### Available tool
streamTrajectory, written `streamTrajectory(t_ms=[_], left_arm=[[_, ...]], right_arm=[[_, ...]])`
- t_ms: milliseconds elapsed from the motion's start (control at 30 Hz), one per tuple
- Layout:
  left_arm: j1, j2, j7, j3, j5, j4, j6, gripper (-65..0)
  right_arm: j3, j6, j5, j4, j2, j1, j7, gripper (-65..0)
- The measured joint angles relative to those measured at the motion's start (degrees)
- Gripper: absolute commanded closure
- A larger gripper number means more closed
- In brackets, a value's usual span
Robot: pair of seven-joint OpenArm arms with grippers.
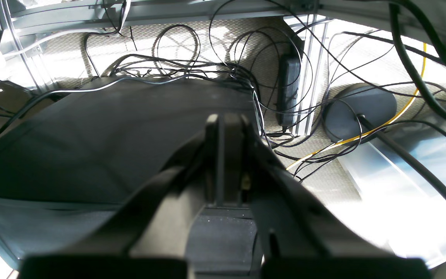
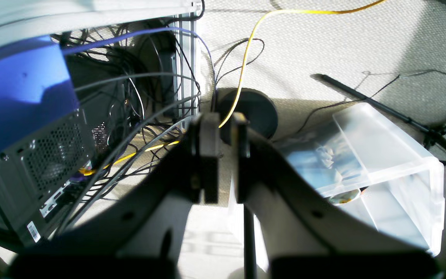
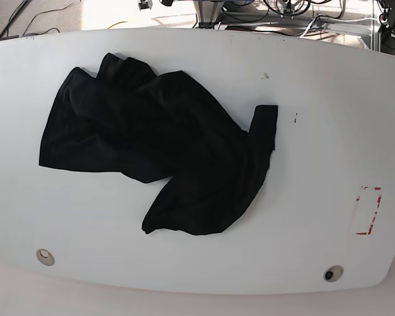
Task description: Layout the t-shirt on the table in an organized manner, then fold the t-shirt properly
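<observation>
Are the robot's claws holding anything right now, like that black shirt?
No, nothing is held. The t-shirt lies crumpled on the table, untouched. The left gripper and right gripper are both shut and empty, pointing at the floor.

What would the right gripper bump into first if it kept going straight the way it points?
Probably the round dark base on the floor. The right gripper is nearly shut and aims at it past a yellow cable, which may hang nearer. Depth is hard to judge here.

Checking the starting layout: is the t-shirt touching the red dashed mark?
Apart. The base view shows bare table between the t-shirt and the red dashed mark.
</observation>
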Motion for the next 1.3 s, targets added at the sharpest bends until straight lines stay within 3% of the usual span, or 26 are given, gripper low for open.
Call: streamTrajectory(t_ms=[100, 400, 567, 900, 1300], left_arm=[[1.2, 0.0, -3.8, 0.0, 0.0, 0.1, 0.0, -0.6], [3.9, -0.2, -5.7, 0.0, 0.0, 0.1, 0.0, -0.6], [5.3, -0.4, -10.6, -0.1, 0.0, 0.1, 0.0, -0.6], [9.1, -3.2, -16.5, -0.8, 0.0, 0.6, 0.2, -0.6], [18.1, -2.9, -19.6, -4.8, 0.2, 17.0, 0.0, -0.6]], right_arm=[[0.0, 0.0, 0.0, 2.7, 0.0, -1.4, 0.1, -5.7], [0.1, 0.0, 0.0, 10.0, 0.3, -5.5, 0.0, -5.7], [0.3, 0.0, 0.0, 14.4, 1.3, -8.4, 0.1, -5.7], [5.4, 0.2, -0.2, 22.6, 1.7, -13.9, 0.0, -5.7], [5.4, 0.4, 0.0, 34.8, 3.2, -21.7, -0.5, -5.7]])
